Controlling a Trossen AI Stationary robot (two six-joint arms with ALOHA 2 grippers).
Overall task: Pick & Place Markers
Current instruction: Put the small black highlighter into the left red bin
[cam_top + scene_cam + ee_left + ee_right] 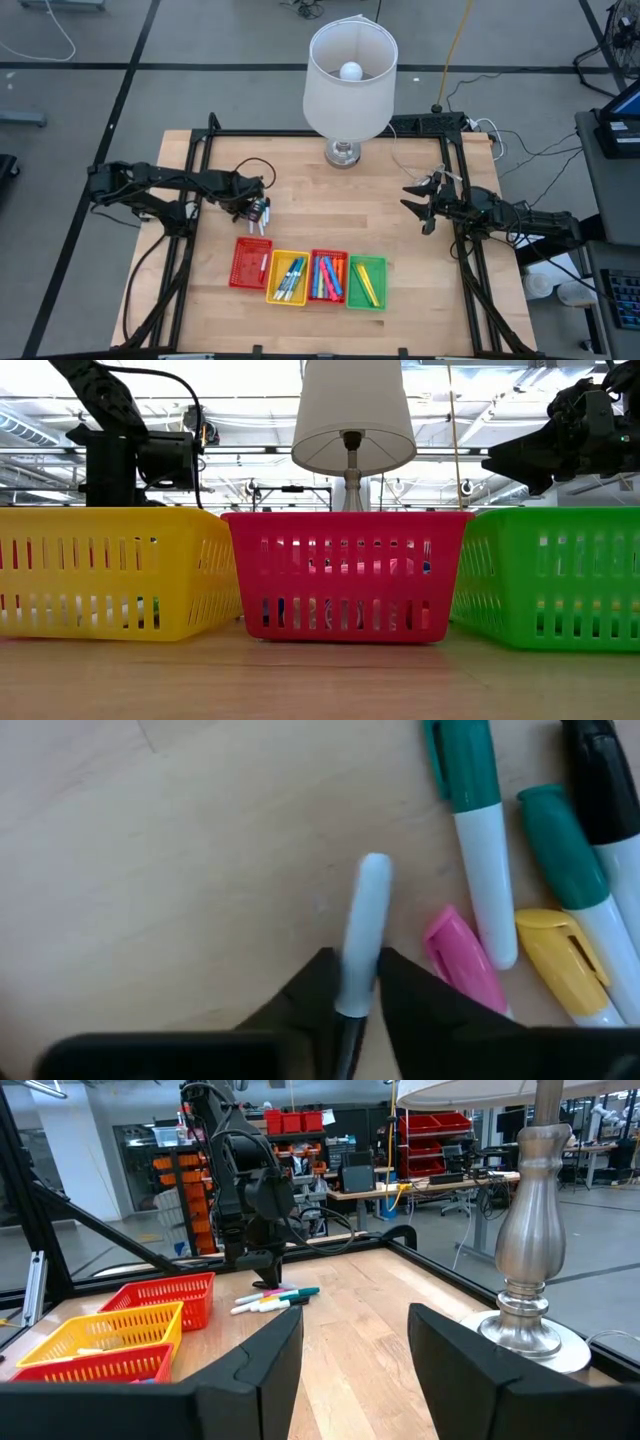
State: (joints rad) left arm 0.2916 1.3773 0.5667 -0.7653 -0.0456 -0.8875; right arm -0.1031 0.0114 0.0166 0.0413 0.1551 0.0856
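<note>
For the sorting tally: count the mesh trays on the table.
4, in a row near the table's front edge: red tray, yellow tray, second red tray, green tray. The low view shows only three.

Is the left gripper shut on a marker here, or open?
Shut: the left gripper has its fingers pressed against both sides of a pale marker.

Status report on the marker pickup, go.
Left gripper shut on a white marker over the loose markers. Right gripper open, waiting near the lamp. Nothing in the way.
</note>
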